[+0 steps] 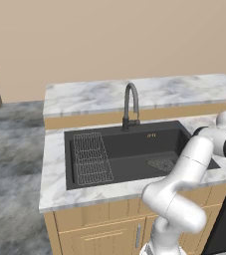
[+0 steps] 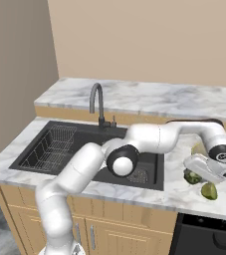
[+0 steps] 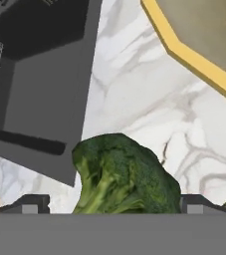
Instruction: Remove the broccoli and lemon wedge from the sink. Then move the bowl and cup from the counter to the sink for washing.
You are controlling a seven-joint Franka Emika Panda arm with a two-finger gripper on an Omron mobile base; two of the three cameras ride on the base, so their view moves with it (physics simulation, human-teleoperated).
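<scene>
My claw [image 3: 109, 205] stands with its 2 fingertips wide apart, 1 on each side of the broccoli [image 3: 122, 177], which sits on the tabletop [image 3: 134, 104] between them and is not clamped. In the right base view the claw [image 2: 198, 175] hangs low over the marble to the right of the sink [image 2: 87, 149], with the broccoli [image 2: 191, 176] directly beneath it and the lemon wedge [image 2: 209, 191] just beside, toward the front edge. Both are out of the basin, so I judge the first half of the job done. The bowl [image 3: 204, 40] lies beyond the floret, away from the tips and on the side opposite the sink [image 3: 40, 79]; its tan rim [image 2: 198, 148] shows behind my wrist. So my next move should lift clear and reach over the broccoli to that rim. The sink holds its wire rack [image 1: 91, 158] and drain strainer [image 1: 160, 163], and I see no food in it. I cannot make out the cup.
</scene>
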